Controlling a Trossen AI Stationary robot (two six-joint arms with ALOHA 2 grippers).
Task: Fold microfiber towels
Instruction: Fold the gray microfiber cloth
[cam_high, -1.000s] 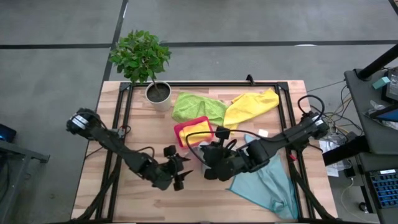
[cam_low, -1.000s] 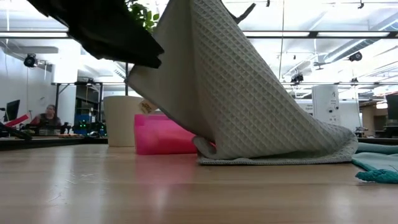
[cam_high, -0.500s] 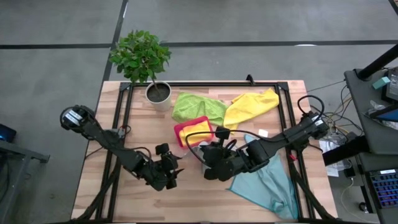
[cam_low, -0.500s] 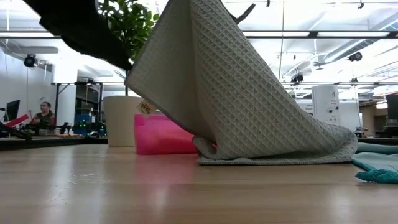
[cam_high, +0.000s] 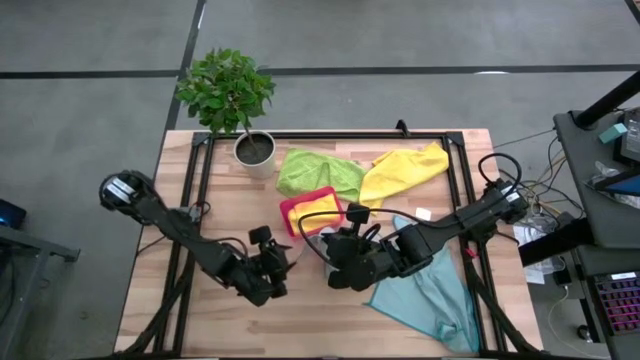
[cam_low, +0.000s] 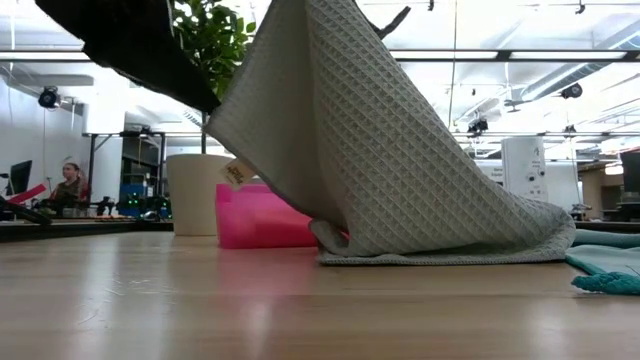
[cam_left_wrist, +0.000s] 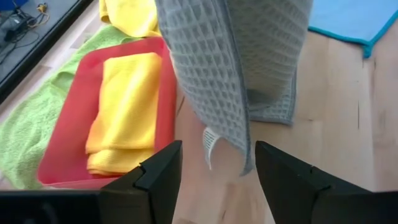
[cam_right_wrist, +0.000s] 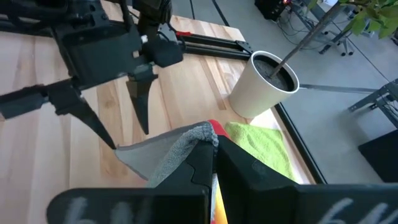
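Right gripper (cam_right_wrist: 208, 152) jaws pinch the grey towel (cam_low: 400, 150) aloft (top cropped) — left gripper (cam_left_wrist: 214, 168) jaws parted beside it.

The high view looks straight down on the whole bench (cam_high: 220, 210); the low view sits at bench-top height, close to the grey towel (cam_low: 390, 150), facing the room. Both wrist views look closely at that towel, and all four share the pink tray (cam_high: 292, 208).

Waffle-weave pale grey towel (cam_low: 400, 150); yellow towel (cam_left_wrist: 124, 106) in pink tray (cam_left_wrist: 68, 130).
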